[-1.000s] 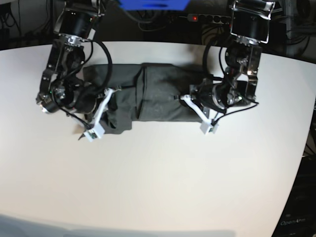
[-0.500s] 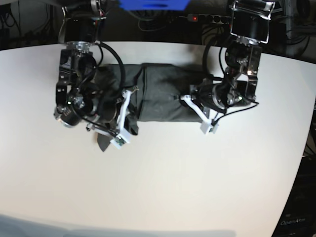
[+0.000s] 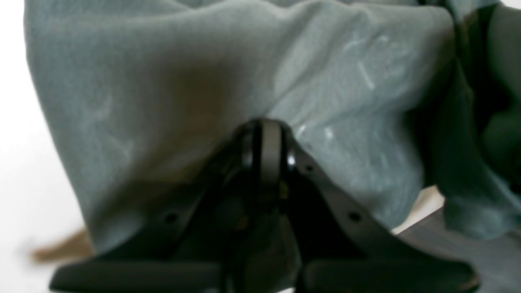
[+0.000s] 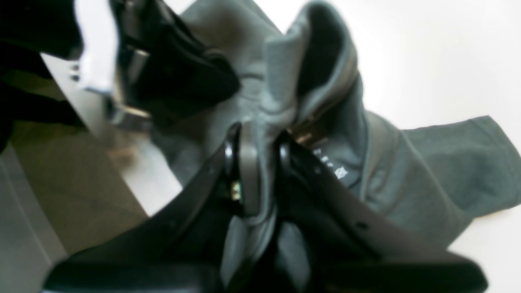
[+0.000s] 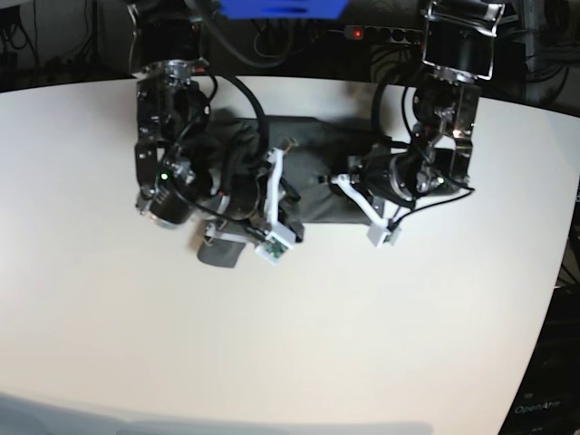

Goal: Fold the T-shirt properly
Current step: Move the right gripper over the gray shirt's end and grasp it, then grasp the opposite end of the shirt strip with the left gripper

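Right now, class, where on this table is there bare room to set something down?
The table is bare in front of the T-shirt and at both side ends. It is crowded at the back, where both hands work the shirt.

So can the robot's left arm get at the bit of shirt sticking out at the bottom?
Probably not right now. The left gripper is shut on the T-shirt at the other end, and the right gripper, also shut on cloth, sits between it and that loose flap.

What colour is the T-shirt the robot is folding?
Dark grey, with some small print marks. The T-shirt shows best in the left wrist view.
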`<state>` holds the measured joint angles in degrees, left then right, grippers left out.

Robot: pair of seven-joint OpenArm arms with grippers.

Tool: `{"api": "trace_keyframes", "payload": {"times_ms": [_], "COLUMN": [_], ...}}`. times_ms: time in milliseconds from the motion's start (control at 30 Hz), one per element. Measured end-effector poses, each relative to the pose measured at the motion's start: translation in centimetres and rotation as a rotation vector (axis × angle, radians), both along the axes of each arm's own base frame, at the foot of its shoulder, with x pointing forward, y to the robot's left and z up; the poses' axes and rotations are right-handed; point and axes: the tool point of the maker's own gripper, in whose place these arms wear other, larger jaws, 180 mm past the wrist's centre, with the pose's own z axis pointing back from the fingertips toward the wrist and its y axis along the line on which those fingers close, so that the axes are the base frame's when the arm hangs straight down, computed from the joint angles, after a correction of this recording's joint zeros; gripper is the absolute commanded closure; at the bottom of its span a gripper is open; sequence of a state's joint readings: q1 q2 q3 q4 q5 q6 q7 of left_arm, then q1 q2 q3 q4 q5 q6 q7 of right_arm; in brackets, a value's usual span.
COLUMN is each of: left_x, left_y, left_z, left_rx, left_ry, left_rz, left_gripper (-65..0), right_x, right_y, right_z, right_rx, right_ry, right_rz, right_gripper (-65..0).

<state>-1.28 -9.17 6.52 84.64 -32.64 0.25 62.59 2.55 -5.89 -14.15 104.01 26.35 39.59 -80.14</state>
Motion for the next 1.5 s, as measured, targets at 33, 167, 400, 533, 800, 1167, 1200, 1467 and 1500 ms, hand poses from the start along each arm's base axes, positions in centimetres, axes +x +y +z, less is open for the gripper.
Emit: {"api": "trace_keyframes", "payload": {"times_ms": [33,167,400,533,800,1167,1200,1467,1500], "left_x": [0.0,0.0,0.0,0.2,-0.6,0.6,0.8,-0.9,-1.0], "left_y": [-0.1,-0.1,-0.1,-0.1,0.1,-0.1,0.3,7.2,7.7], "left_z": [0.0,-0.1,0.0,0.3,2.9,8.6,9.1,9.2,9.2], "left_rx": [0.002,0.002,0.002,0.001,0.044,0.003,-0.007,0.020,0.030], "left_ry": [0.000,0.002,0.000,-0.011,-0.051,-0.180,-0.189,-0.139,-0.137], "left_rz": [0.000,-0.001,0.000,-0.002,-0.040,-0.046,-0.031,0.070,0.070], "left_gripper": [-2.4,-2.4,-2.4,-2.4,-2.4,-2.4,-2.4,-2.4,-2.4], "right_x": [-0.2,-0.1,0.2,0.1,-0.1,0.0,0.0,0.8,0.9], "right_y": [0.2,0.8,1.3,1.7,1.8,1.6,1.6,2.3,2.4], "right_z": [-0.1,0.3,0.6,0.5,0.4,0.4,0.4,0.9,0.8], "right_rx": [0.003,0.019,0.017,0.021,0.026,0.024,0.024,0.035,0.033], "right_ry": [0.004,-0.001,-0.014,-0.003,0.000,0.000,0.000,-0.008,-0.004], "right_rz": [0.006,0.010,0.026,0.032,0.032,0.028,0.028,0.037,0.039], "right_gripper": [-0.7,-0.7,-0.7,-0.7,-0.7,-0.7,-0.7,-0.7,-0.7]}}
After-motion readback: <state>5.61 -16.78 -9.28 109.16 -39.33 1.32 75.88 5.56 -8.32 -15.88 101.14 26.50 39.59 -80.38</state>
